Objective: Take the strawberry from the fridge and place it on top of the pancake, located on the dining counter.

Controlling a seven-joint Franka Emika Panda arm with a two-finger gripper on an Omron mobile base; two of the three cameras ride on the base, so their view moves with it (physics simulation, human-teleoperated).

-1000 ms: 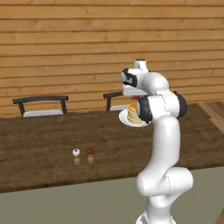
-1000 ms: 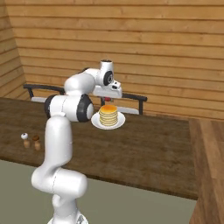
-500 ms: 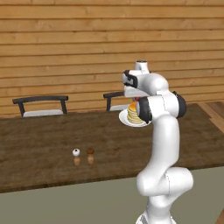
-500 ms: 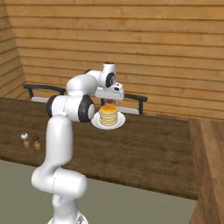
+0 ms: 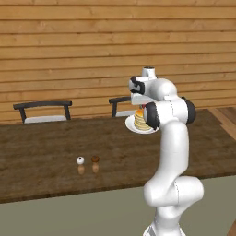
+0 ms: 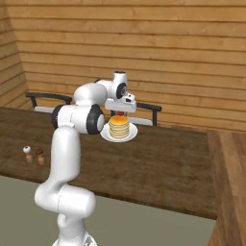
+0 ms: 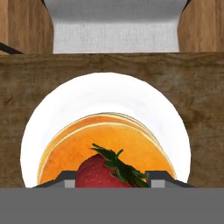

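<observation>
Gripper [image 7: 111,179] fingers sit on either side of one strawberry [image 7: 101,171], clamped on it just above the single pancake [image 7: 105,144] stack. One white plate [image 7: 105,94] carries the stack and rests on the dining counter [image 7: 26,78]. From the right base view, the gripper [image 6: 120,113] hangs directly over the pancake [image 6: 119,127], with a speck of red under it. Two small shakers [image 5: 87,160] stand side by side on the counter [image 5: 46,152], well apart from the plate [image 5: 133,127]. Two chairs [image 5: 44,110] stand behind the counter.
</observation>
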